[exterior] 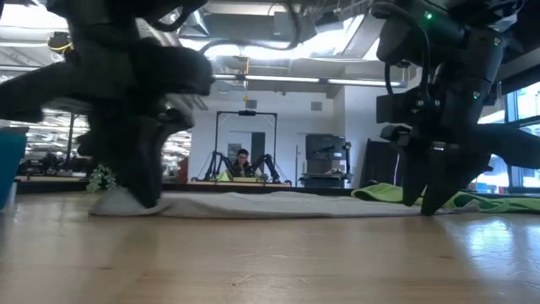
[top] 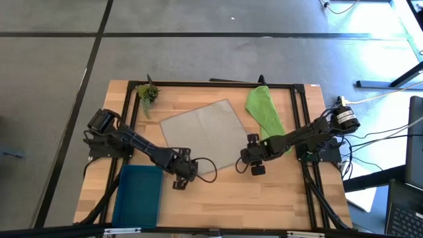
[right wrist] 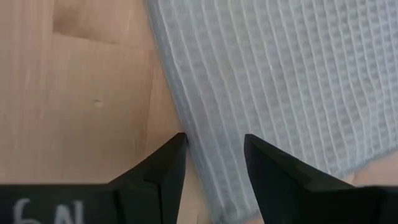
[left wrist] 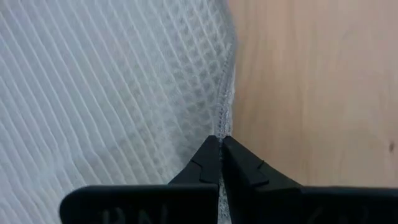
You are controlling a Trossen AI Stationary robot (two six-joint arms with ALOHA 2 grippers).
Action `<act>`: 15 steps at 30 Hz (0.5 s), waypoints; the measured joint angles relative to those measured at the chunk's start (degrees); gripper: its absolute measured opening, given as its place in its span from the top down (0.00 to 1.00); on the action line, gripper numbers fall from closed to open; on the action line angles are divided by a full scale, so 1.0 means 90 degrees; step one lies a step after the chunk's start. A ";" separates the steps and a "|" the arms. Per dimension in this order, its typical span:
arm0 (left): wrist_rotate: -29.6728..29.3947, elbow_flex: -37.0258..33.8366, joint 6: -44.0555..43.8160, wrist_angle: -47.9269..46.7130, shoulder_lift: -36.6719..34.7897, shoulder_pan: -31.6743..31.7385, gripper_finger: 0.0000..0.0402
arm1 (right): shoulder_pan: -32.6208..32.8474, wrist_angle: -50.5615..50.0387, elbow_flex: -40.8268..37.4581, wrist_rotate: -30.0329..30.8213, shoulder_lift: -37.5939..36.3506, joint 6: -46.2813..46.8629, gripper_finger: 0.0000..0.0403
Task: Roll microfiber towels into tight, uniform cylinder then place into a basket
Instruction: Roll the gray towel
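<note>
The light grey towel (top: 201, 135) lies spread flat in the middle of the table. My left gripper (top: 185, 173) is at its near left corner, shut on its edge. My right gripper (top: 251, 162) is open, low at the towel's near right corner. In the right wrist view (right wrist: 214, 149) one finger stands over the wood and one over the cloth (right wrist: 280, 81). The lime green towel (top: 263, 109) lies crumpled at the far right. The teal basket (top: 139, 195) stands at the near left, beside my left arm. My left gripper pinches the grey towel's stitched edge (left wrist: 222, 118) between its two fingertips, close to the near left corner. The fingers come from above, pointing down. The rest of the towel lies flat on the table; in the low view the cloth by the fingers (exterior: 114, 203) rises only slightly.
A small green plant sprig (top: 148, 94) lies at the far left corner. A black frame (top: 218, 84) runs along the table's far edge and sides. Bare wood (top: 231, 198) lies near the front, right of the basket. A person (exterior: 243, 160) sits far behind the table.
</note>
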 joint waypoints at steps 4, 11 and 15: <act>-0.0008 0.0000 -0.0702 -0.0388 0.0000 -0.0145 1.00 | 0.0007 0.0011 -0.0015 0.0077 0.0000 0.0180 0.59; -0.0414 0.0000 -0.1020 -0.0363 0.0000 -0.0425 1.00 | 0.0042 -0.0018 -0.0017 0.0142 0.0000 0.0499 0.59; -0.0483 0.0000 -0.1032 -0.0358 -0.0002 -0.0498 1.00 | 0.0133 -0.0081 -0.0022 0.0477 0.0000 0.0704 0.59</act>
